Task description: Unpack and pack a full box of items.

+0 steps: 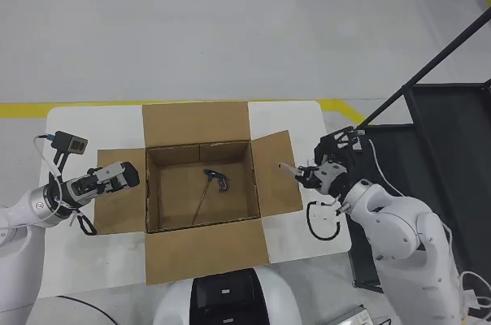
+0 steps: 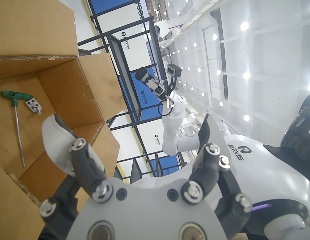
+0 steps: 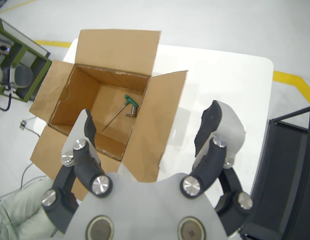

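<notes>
The cardboard box (image 1: 172, 195) sits in the middle of the top view on the white table (image 1: 67, 122), with all four flaps folded out flat. The nearest flap lies at the lower centre of the frame. On the box floor behind it lie two things. One is a green T-handle hex key (image 1: 205, 195), with its handle toward the upper part of the frame and its shaft running down and to the left. The other is a small metal bracket (image 1: 223, 185), just beside the handle on its right. So little is inside that I judge the work to be at a turning point: either the unpacking is nearly finished or the repacking has barely started. The frames do not settle which.

The left gripper (image 1: 134, 174) comes in from the left edge. Its forearm lies roughly level, and the gripper hangs over the left flap pointing at the box. Its fingers are spread wide and hold nothing. The right gripper (image 1: 304, 175) enters from the right on a bent arm and hovers at the outer edge of the right flap, tilted down toward the opening. It is also released and empty.

Farther off, a yellow floor line (image 1: 58, 107) runs behind the table. A dark metal rack (image 1: 441, 122) stands at the upper right.
</notes>
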{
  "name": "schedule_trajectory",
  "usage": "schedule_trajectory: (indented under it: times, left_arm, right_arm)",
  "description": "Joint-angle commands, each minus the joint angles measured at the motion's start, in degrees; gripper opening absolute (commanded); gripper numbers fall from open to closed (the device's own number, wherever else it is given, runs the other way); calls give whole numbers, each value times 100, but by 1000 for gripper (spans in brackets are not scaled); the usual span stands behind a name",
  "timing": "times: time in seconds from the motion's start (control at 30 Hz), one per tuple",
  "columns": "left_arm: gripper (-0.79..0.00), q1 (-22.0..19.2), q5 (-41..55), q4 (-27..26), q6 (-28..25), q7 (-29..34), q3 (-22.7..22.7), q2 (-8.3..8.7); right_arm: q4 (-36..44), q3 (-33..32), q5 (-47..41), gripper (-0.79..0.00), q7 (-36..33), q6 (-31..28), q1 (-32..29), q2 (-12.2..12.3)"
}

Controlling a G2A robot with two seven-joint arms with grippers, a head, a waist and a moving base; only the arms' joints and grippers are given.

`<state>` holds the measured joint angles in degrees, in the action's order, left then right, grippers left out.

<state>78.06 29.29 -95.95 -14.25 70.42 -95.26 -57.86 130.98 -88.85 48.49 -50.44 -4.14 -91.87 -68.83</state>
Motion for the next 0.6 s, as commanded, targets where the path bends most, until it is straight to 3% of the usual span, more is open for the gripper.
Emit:
schedule_trajectory:
  times: [0.0,0.23,0.57]
  left_arm:
    - [0,0,0,0,0,0,0,0]
    - [0,0,0,0,0,0,0,0]
    - [0,0,0,0,0,0,0,0]
  right_arm:
    - [-62,463,335,0,-193,20,190,-2]
    - [-1064,2134,508,0,-636,801,1486,-174]
    - [-2599,3349,633,0,-1157,2378,2849,-488]
